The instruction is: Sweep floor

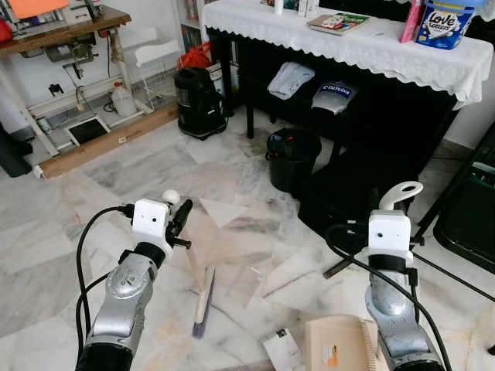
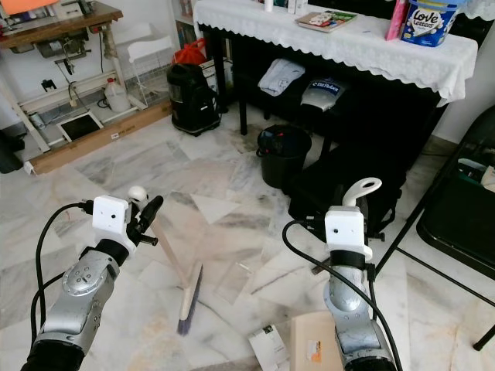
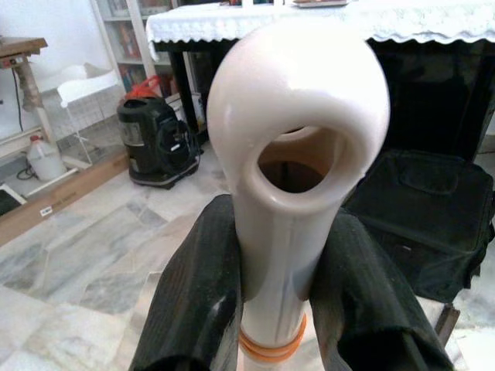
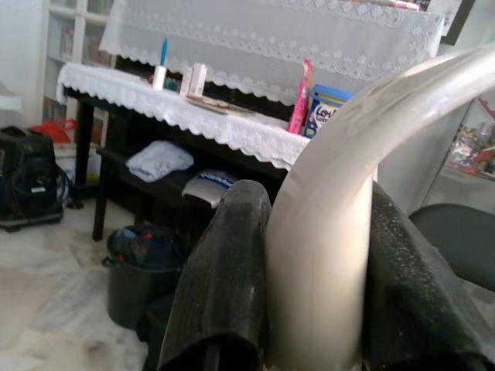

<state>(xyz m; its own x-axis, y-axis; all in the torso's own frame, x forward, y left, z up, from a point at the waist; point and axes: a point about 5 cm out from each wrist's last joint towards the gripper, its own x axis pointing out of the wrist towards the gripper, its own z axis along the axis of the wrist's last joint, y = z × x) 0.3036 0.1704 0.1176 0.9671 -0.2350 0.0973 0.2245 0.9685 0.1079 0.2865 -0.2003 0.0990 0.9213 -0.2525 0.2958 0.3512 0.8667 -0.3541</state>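
My left gripper (image 1: 180, 219) is shut on the top of a cream broom handle (image 3: 298, 116), with a black finger (image 3: 197, 294) on each side of it. The handle slants down to the purple bristles (image 1: 203, 308), which rest on the marble floor between my arms. My right gripper (image 4: 317, 309) is shut on the curved pale handle of a dustpan (image 1: 401, 193). The beige pan (image 1: 340, 344) sits low by my right arm, close to the floor.
A small printed box (image 1: 282, 348) lies on the floor beside the pan. Ahead stand a black bin (image 1: 292, 158), a black bag (image 1: 348, 197) and a black vacuum cleaner (image 1: 199, 100) near the lace-covered table (image 1: 387, 54). A dark chair (image 1: 472, 209) is at the right.
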